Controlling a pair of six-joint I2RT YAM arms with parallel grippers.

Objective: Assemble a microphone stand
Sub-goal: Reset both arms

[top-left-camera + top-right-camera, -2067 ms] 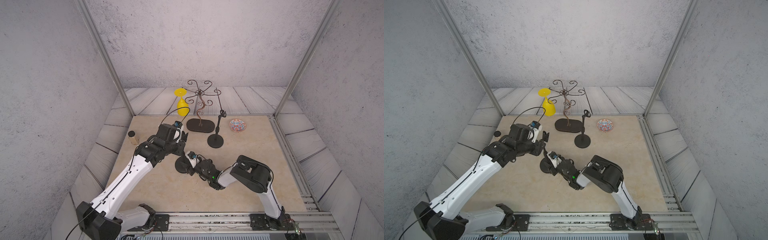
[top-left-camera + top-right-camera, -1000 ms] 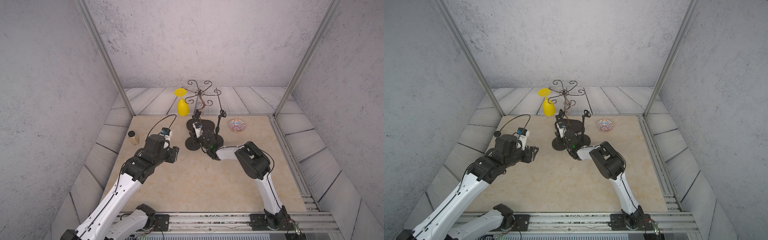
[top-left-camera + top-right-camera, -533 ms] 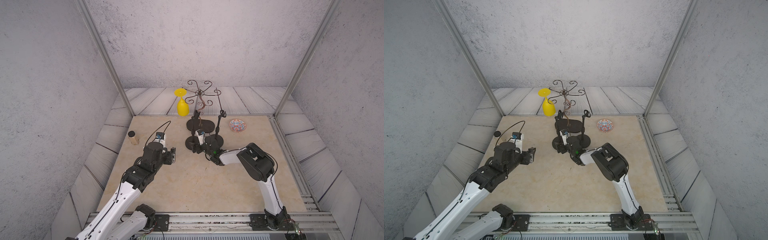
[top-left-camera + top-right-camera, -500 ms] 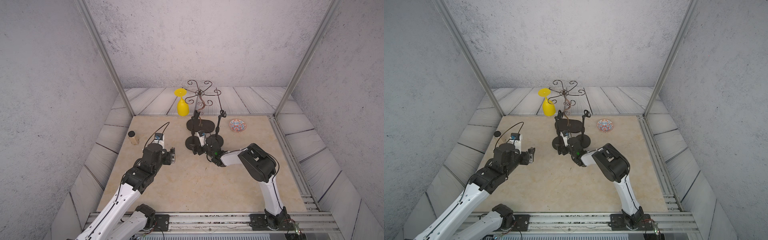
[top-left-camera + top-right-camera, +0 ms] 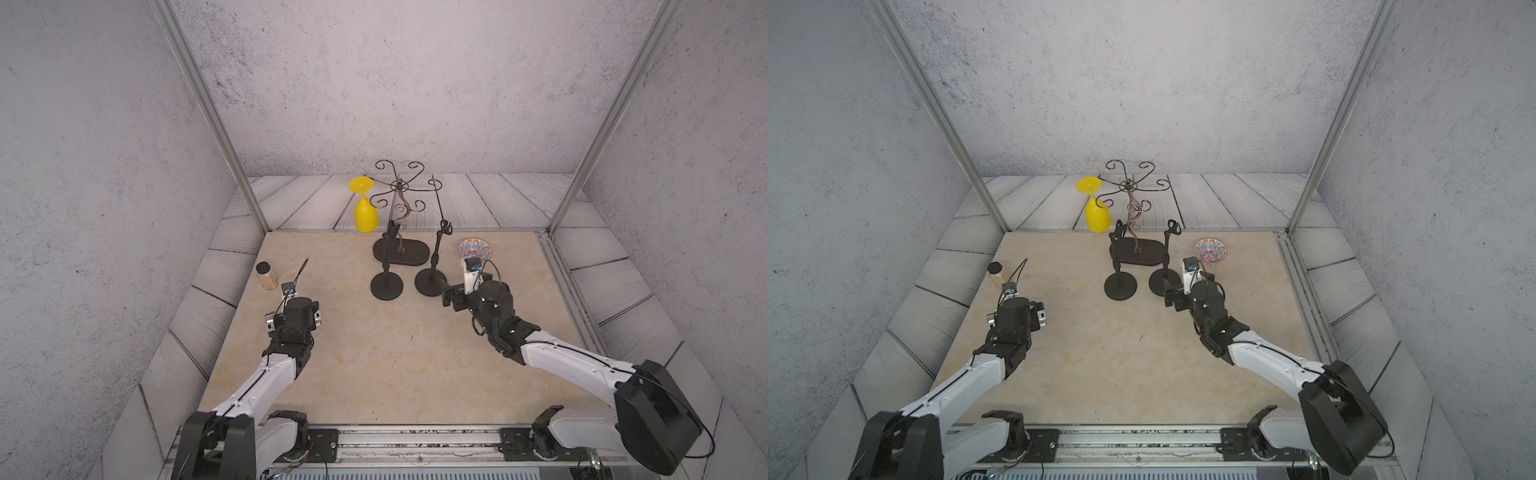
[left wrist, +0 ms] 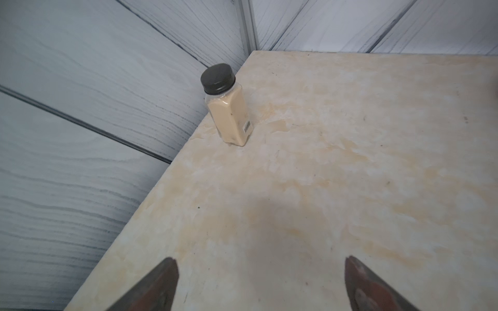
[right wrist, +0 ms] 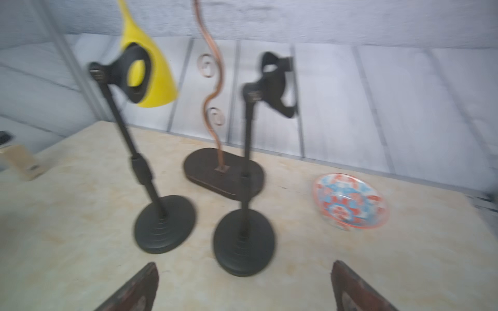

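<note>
Two black microphone stands are upright at the middle back of the table in both top views, side by side and each with a clip on top. The left stand (image 5: 387, 286) (image 5: 1121, 286) (image 7: 165, 223) is apart from both grippers. The right stand (image 5: 430, 282) (image 5: 1165, 282) (image 7: 244, 242) is just ahead of my right gripper (image 5: 465, 297) (image 7: 244, 277), which is open, empty and not touching it. My left gripper (image 5: 294, 309) (image 6: 260, 266) hovers open over bare table at the left, with nothing between its fingers.
A spice bottle (image 5: 266, 276) (image 6: 227, 107) with a black cap sits at the table's left edge, ahead of the left gripper. Behind the stands are a curly wire tree on a dark oval base (image 5: 401, 253), an upturned yellow glass (image 5: 365, 212) and a patterned bowl (image 5: 475, 249).
The right gripper has let go of the left stand, opened and drawn back to the right. The left arm has pulled back toward the front left and opened.
</note>
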